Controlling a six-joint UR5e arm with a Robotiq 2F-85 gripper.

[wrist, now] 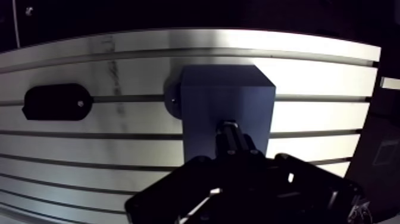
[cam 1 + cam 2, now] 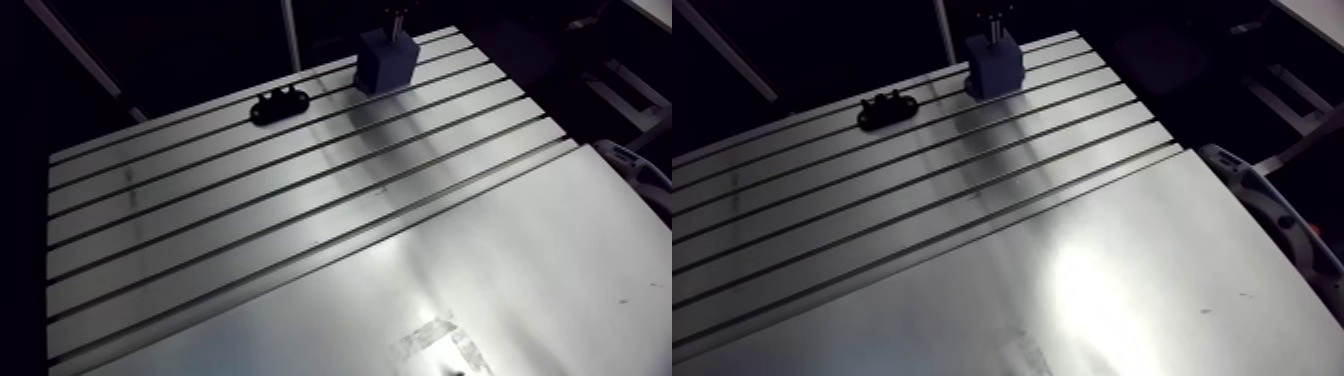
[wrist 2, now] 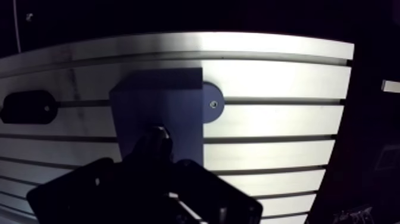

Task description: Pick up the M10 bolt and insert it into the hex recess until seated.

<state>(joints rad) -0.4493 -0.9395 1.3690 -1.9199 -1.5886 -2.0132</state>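
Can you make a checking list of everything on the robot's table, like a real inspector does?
Surface: slotted aluminium table, with a smooth sheet on its near part that has a pale tape-like patch.
Job's things: blue block at the far edge, right under the gripper; the M10 bolt and hex recess are too dark to make out.
Clutter: black fixture with two upright prongs, lying beside the block, apart from it.
Grippers: gripper hangs over the block's top; open or shut cannot be told.
Cables: nothing seen.
Surroundings: too dim to tell.
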